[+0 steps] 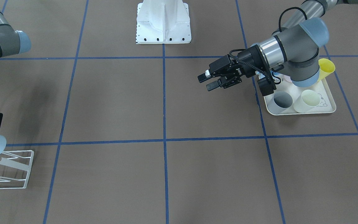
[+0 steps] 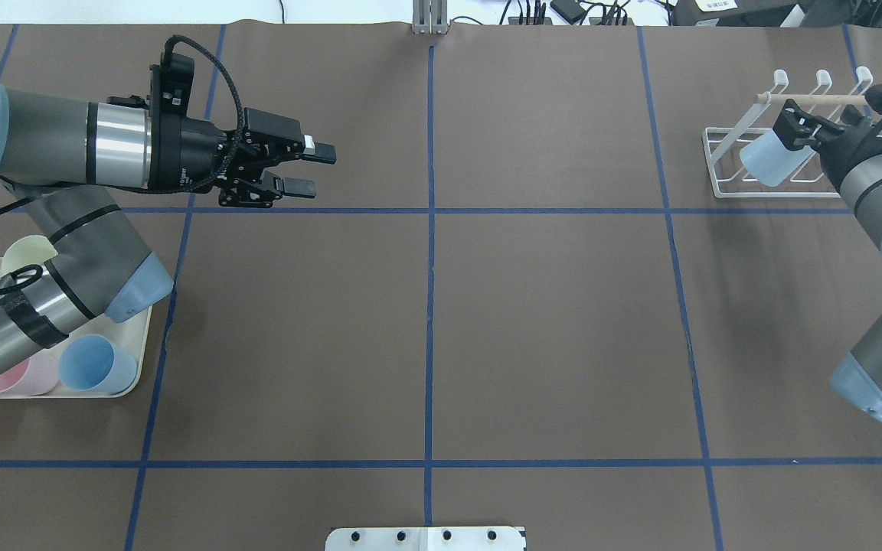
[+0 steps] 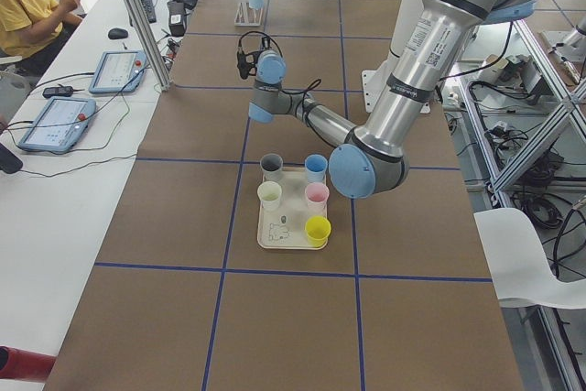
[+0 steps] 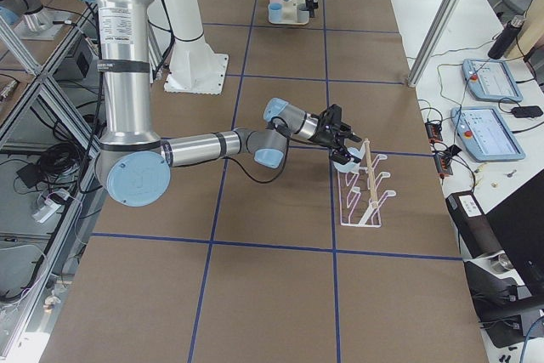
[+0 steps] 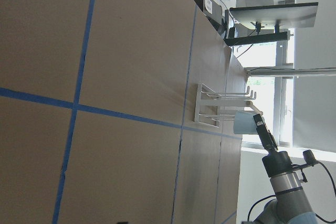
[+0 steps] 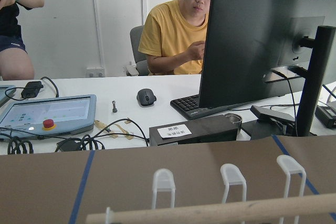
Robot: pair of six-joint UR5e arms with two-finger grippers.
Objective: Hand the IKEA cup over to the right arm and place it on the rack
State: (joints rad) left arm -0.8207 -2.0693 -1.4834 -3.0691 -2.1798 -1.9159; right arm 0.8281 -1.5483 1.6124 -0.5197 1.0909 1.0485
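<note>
IKEA cup [image 2: 766, 161] (pale blue) is being released by right end effector [image 2: 793, 141], with the rack [image 2: 724, 164] directly beneath and the wooden dowel [image 2: 816, 98] just beyond. Left end effector [image 2: 311, 170] is spread wide, holding nothing, above table [image 2: 548, 321]; tray [image 1: 301, 113] behind it.

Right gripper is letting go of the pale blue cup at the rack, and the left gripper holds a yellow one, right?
No: the left gripper is open and empty, as the overhead view shows. The right gripper is letting go of the pale blue cup at the rack.
</note>
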